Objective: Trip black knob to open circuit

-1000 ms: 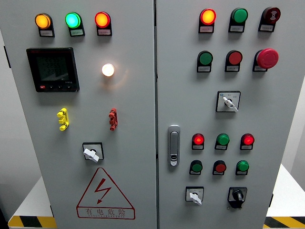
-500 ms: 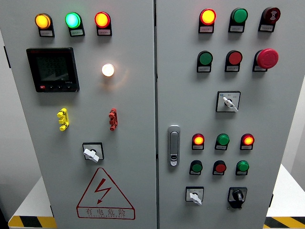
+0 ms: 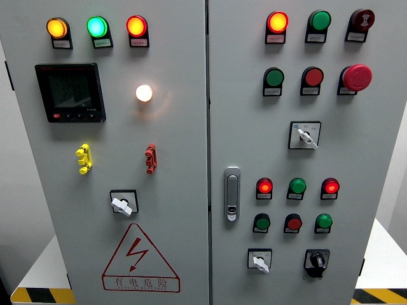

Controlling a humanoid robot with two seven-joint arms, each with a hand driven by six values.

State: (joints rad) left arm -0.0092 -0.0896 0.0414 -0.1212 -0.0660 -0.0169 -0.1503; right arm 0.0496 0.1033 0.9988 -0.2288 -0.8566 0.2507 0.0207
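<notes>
- I'm looking straight at the control cabinet [image 3: 178, 210], two grey doors side by side, and neither of my hands is in the head view, so I cannot tell what the fingers are doing.
- The black knob [image 3: 316, 261] sits near the lower right corner of the right door, on its own black plate, with the pointer standing roughly upright, perhaps tilted slightly.
- Just to its left along the same bottom row is a white selector switch [image 3: 259, 261], and directly above it a green push button [image 3: 324, 222]; I'd judge both are close enough to be bumped on approach.
- What has changed over the last second is only light: the two red lamps [image 3: 264, 186] in the row beside the door handle [image 3: 232, 194] glowed more orange half a second ago and are back to plain red now. Nothing else on either door has moved.
- I read that as flicker rather than a switching event, so the circuit looks unopened and the knob untouched.
- My judgement: the task hasn't started; next I need the right arm brought up toward that lower right corner.
</notes>
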